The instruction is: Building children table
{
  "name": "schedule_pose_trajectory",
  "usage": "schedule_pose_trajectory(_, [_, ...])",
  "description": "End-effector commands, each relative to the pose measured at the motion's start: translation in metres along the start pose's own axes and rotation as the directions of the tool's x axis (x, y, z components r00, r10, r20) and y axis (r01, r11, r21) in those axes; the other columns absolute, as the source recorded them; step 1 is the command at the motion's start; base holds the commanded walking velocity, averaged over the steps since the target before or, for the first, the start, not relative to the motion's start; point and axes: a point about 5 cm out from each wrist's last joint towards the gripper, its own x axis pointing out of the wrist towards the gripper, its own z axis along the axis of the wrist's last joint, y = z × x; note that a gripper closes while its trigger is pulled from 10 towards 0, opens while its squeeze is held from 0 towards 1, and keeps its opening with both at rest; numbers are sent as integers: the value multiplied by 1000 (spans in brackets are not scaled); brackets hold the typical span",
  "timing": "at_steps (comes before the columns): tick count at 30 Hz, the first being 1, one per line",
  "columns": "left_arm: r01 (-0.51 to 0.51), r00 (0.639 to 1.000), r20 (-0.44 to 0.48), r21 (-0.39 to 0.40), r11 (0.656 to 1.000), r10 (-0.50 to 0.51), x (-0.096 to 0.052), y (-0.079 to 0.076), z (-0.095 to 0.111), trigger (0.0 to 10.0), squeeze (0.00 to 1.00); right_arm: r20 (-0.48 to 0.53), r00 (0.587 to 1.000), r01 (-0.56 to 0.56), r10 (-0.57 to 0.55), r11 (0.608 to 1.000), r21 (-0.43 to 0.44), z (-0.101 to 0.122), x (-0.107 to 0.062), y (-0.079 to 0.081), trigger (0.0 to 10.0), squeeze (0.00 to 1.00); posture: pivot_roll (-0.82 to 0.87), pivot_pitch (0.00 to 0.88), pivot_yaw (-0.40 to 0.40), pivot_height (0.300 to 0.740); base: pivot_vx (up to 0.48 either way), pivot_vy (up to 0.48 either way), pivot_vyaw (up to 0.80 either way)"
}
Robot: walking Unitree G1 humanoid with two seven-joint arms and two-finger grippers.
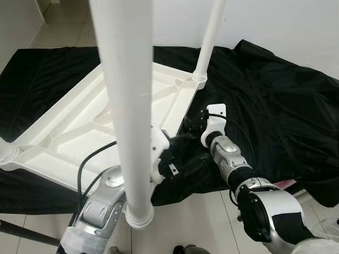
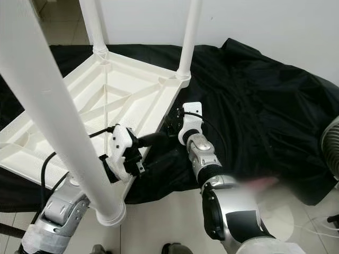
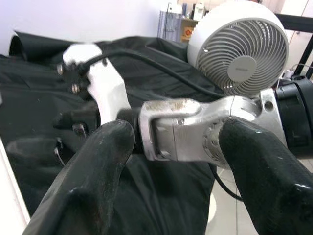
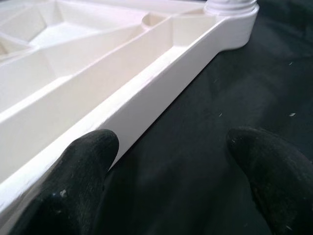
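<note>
A white plastic children's table (image 1: 69, 132) lies upside down on a black cloth (image 1: 275, 95). Its ribbed underside faces up. One leg (image 1: 130, 106) rises at the near right corner, and another leg (image 1: 209, 37) stands at the far right corner. My left gripper (image 2: 153, 138) reaches past the near leg, just off the table's right edge. It is open and holds nothing; its fingers (image 3: 93, 166) frame my right wrist. My right gripper (image 2: 172, 119) is low over the cloth beside that same edge, also open. In the right wrist view the table's rim (image 4: 146, 98) runs by one finger (image 4: 83, 161).
A white fan (image 3: 239, 49) stands on the floor off to my right, past the cloth. Pale tile floor (image 1: 201, 222) lies in front of the cloth's near edge. A white wall (image 2: 275, 26) backs the scene. A third leg (image 2: 94, 24) stands at the far left corner.
</note>
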Motion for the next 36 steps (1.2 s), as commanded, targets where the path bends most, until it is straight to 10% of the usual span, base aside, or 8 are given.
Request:
schedule_pose_trajectory(1, [-66, 998, -13, -3, 998, 66, 1, 0, -2, 10000, 0, 25, 999, 39, -39, 999, 11, 2, -2, -9, 10000, 0, -24, 175, -30, 740, 0, 0, 0])
schedule_pose_trajectory(16, [-269, 954, -85, 183, 945, 288, -47, 79, 7, 10000, 0, 205, 965, 166, -161, 986, -11, -8, -57, -66, 10000, 0, -40, 134, -15, 740, 0, 0, 0])
schedule_pose_trajectory(36, [-54, 952, -283, 215, 975, 115, -114, 96, 15, 10000, 0, 176, 970, 190, -170, 977, -101, -23, -95, -76, 10000, 0, -59, 119, 14, 740, 0, 0, 0])
